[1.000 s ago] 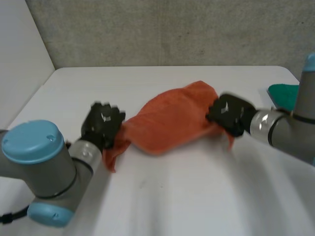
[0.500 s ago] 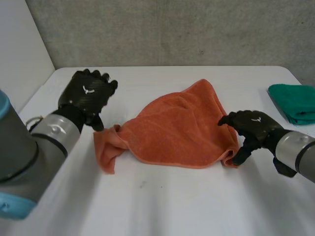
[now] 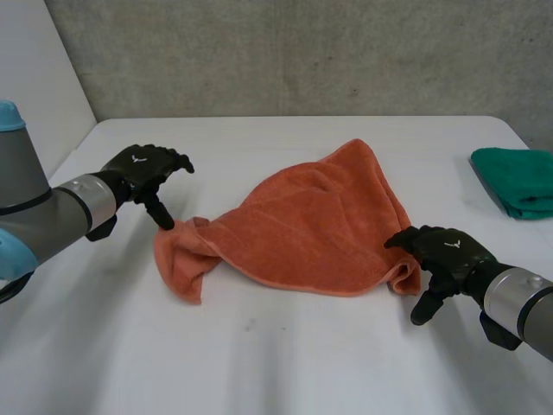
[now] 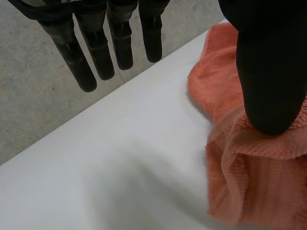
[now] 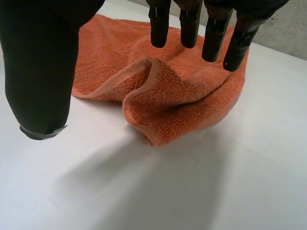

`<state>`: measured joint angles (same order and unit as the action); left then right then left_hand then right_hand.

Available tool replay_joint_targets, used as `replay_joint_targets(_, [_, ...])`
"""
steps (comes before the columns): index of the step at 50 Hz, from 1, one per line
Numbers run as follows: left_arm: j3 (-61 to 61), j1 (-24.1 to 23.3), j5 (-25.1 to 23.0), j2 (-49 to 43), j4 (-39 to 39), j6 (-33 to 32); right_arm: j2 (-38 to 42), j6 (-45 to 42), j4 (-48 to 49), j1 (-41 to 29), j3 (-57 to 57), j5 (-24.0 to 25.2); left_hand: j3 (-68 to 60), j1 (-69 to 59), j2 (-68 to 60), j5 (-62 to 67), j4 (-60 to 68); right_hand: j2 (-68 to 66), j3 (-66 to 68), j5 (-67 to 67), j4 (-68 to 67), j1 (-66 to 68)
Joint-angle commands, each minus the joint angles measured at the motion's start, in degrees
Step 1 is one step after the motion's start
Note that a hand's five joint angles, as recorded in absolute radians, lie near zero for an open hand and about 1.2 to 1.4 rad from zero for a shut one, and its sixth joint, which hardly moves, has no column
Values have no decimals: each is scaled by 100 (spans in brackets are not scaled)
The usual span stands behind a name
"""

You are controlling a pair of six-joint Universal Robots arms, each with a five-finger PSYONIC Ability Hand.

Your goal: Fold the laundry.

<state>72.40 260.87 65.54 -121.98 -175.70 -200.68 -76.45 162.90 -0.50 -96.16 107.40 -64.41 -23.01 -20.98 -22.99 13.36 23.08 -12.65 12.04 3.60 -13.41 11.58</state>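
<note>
On the white table (image 3: 285,363), the left arm (image 3: 39,212) comes in from the side, and the left hand (image 3: 143,167) sits just beside the towel's bunched left end. That hand is open: its fingers (image 4: 96,48) are straight and spread over bare table, clear of the cloth, while the thumb (image 4: 268,72) points down with its tip on the rumpled corner, pinching nothing. The orange towel (image 3: 311,225) lies crumpled in the middle of the table. Its left end is gathered into folds, the middle is a wide, loosely flat sheet, and one corner reaches toward the far edge. At its near right corner the hem curls up into a small raised fold (image 5: 153,96). The right hand (image 3: 449,253) is at that corner, also open. Its straight fingers (image 5: 213,28) hang over the fold, though I cannot tell whether they touch it, and its thumb (image 5: 43,62) is held apart over bare table beside the towel. A folded green cloth (image 3: 518,177) lies near the table's right edge, well apart from the towel and both hands.
</note>
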Motion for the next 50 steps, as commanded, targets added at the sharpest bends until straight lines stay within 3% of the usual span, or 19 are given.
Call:
replay_joint_targets(1, [-244,-177,-15,-387,-8,-41,-10,-4,41,-17,79,-1,-352,-556,-354,317,345,265,-204,-360,341,-158])
replay_joint_targets(11, [19,-344,-15,-388,27,-102,-46,-13,147,9,105,-10,-318,-522,-321,283,311,265,-204,-360,341,-158])
replay_joint_targets(19, [134,-432,20,-458,45,-506,-46,-13,173,-8,114,-18,-469,-673,-471,434,462,265,-204,-360,341,-158])
replay_joint_targets(22, [134,-485,55,-572,71,-761,-46,-13,270,9,158,-27,-1140,-1344,-1142,1105,1133,265,-204,-360,341,-158])
replay_joint_targets(31, [99,-625,204,-642,194,-920,-46,215,604,1,193,-335,-5696,-5900,-5698,5661,5689,265,-204,-360,341,-158])
replay_joint_targets(41, [221,-967,1012,-126,177,-1377,472,1067,552,-43,-307,-379,-5699,-5902,-5701,5664,5692,265,-204,-360,341,-158])
replay_joint_targets(50, [555,-1082,1084,947,168,-1333,1114,1235,595,-456,-861,-510,-5699,-5902,-5701,5664,5692,-112,172,17,-36,219])
